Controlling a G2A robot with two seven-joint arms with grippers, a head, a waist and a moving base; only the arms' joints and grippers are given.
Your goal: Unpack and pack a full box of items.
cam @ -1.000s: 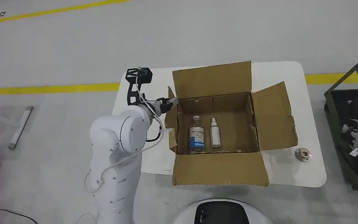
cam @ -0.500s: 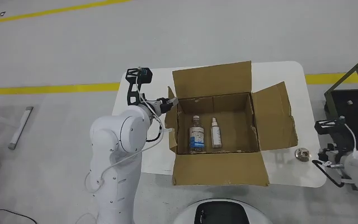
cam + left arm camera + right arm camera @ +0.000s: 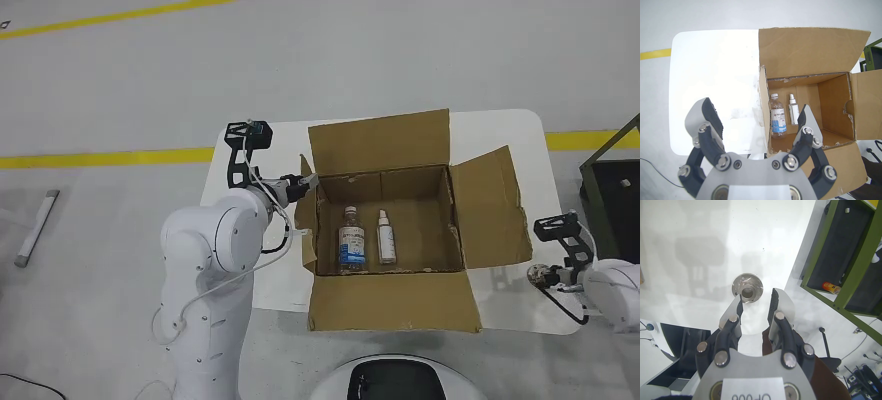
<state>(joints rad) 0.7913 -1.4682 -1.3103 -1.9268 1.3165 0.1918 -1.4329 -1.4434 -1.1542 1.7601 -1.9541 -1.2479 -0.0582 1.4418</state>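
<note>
Metal flange on table, just beyond spread right pincer

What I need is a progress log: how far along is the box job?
Done: the box is open, a clear bottle and spray bottle lying inside. In hand: the open right gripper hovers at the metal flange on the table. Remaining: probably gripping and boxing it.
</note>
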